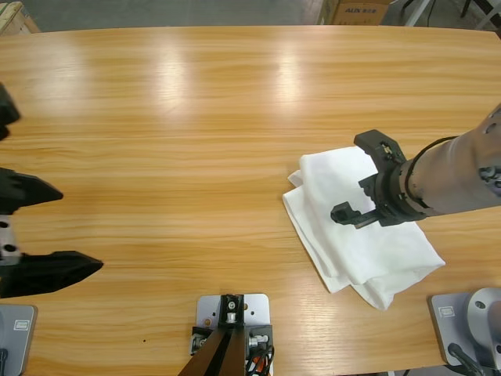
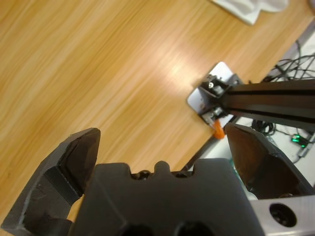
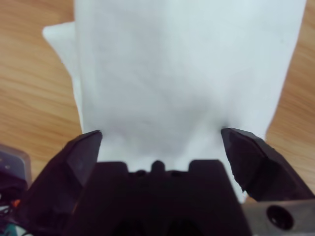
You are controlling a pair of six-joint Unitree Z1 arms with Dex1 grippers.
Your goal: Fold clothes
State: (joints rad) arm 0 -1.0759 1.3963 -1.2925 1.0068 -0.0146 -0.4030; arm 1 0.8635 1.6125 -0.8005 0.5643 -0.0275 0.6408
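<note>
The clothes are one white T-shirt point(image 1: 387, 254), folded into a compact bundle on the right half of the wooden table point(image 1: 196, 117). My right gripper point(image 1: 354, 177) comes in from the right edge and hovers over the bundle's upper left part, jaws spread wide and holding nothing. In the right wrist view the white T-shirt point(image 3: 187, 64) fills the frame just beyond the open right gripper point(image 3: 161, 132). My left gripper point(image 1: 81, 229) sits at the far left edge, open and empty, far from the shirt. In the left wrist view the left gripper point(image 2: 162, 132) faces bare wood, with a corner of the T-shirt point(image 2: 251, 7) at the top.
Bare wood stretches across the table's left and middle. A cardboard box point(image 1: 356, 9) stands on the floor beyond the far edge. Cables point(image 2: 290, 132) lie off the near table edge in the left wrist view.
</note>
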